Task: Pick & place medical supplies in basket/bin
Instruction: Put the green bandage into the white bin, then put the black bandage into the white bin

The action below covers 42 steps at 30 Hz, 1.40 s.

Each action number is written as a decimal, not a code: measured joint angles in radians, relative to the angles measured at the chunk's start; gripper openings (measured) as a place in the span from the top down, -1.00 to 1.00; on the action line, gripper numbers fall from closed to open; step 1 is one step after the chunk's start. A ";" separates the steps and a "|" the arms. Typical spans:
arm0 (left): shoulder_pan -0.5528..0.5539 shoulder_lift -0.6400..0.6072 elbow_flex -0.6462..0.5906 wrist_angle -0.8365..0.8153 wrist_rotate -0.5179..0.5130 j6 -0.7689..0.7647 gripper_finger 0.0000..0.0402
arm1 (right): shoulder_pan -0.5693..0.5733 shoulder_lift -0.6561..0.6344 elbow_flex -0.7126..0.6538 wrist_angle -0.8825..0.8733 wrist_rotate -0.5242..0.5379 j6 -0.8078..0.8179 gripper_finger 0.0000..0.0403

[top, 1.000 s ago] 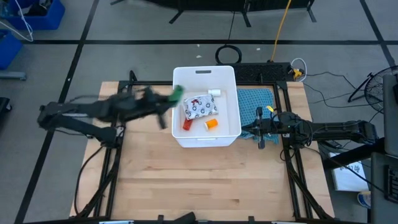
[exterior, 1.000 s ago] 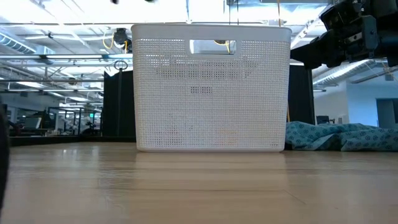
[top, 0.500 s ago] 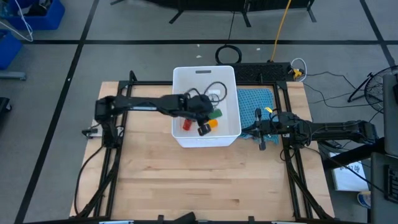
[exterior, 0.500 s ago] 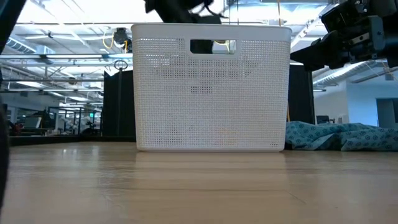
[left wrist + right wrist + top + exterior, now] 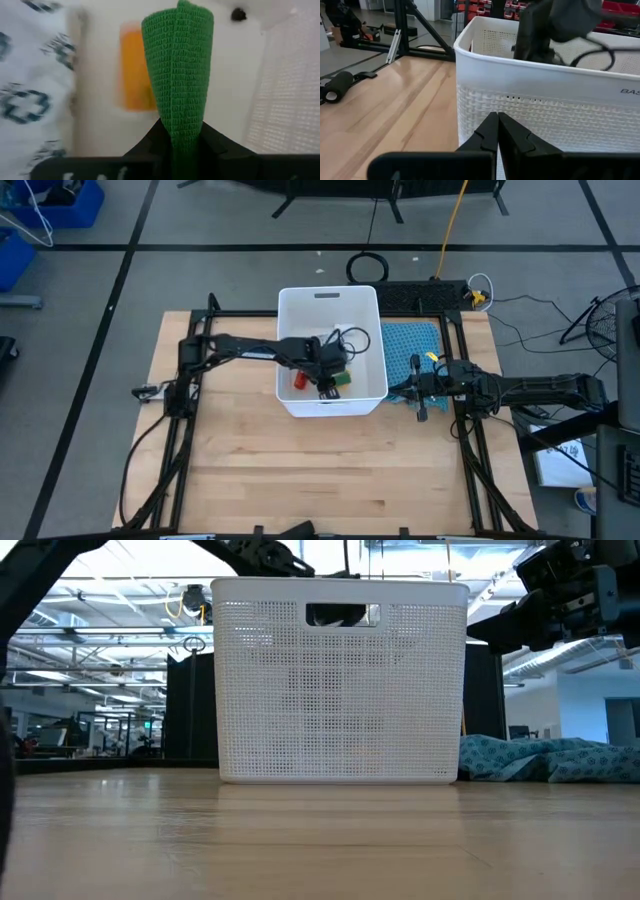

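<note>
High view: the left pincer (image 5: 333, 377), clamped on the green bandage roll (image 5: 178, 75), has swung from outside the white bin (image 5: 329, 404) down inside; release comes next. Right pincer (image 5: 497, 131) waits shut beside the bin.

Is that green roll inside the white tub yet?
Inside but not released: the left gripper holds the green roll within the tub.

Four cameras on one bin (image 5: 330, 300)
Overhead looks straight down; low camera faces it level; wrist cameras sit close.
</note>
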 joint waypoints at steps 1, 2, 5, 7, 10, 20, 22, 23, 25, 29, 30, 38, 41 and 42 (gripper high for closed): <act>0.000 0.003 -0.001 -0.005 0.006 -0.003 0.73 | 0.000 0.000 0.000 0.000 0.000 0.000 1.00; 0.000 0.008 -0.003 -0.010 0.010 -0.006 0.68 | 0.000 0.000 0.000 0.000 0.000 0.001 1.00; 0.000 0.005 -0.004 -0.007 0.016 -0.015 0.49 | 0.000 0.000 0.000 0.000 0.000 0.007 1.00; 0.000 -0.001 -0.003 -0.007 0.017 -0.009 0.34 | 0.000 0.000 0.000 0.000 0.000 0.007 1.00; -0.002 0.000 -0.003 -0.007 -0.003 0.003 0.10 | 0.000 0.000 0.000 0.000 0.000 0.008 1.00; -0.031 -0.062 -0.003 0.012 -0.081 0.102 -0.57 | 0.000 0.000 0.000 0.000 0.000 0.006 1.00; -0.038 -0.099 -0.003 0.012 -0.087 0.115 -0.65 | 0.000 0.000 0.000 0.000 0.000 0.005 1.00; -0.042 -0.120 -0.003 0.012 -0.099 0.119 -0.67 | 0.000 0.000 0.000 0.000 0.000 0.005 1.00; -0.059 -0.172 -0.003 0.008 -0.139 0.136 -0.69 | 0.000 0.000 0.000 0.000 0.000 0.005 1.00; -0.125 -0.295 -0.003 -0.013 -0.218 0.233 -0.52 | 0.000 0.000 0.000 0.000 0.000 0.007 1.00; -0.146 -0.330 -0.003 -0.022 -0.236 0.253 -0.44 | 0.000 0.000 0.000 0.000 0.000 0.007 1.00; -0.343 -0.568 -0.020 -0.161 -0.463 0.298 0.52 | 0.000 0.000 0.000 0.000 0.000 0.013 1.00; -0.413 -0.644 -0.060 -0.189 -0.500 0.266 0.87 | 0.000 0.000 0.000 -0.001 0.000 0.021 1.00; -0.437 -0.670 -0.083 -0.190 -0.502 0.251 0.93 | 0.000 0.000 0.000 -0.004 0.000 0.024 1.00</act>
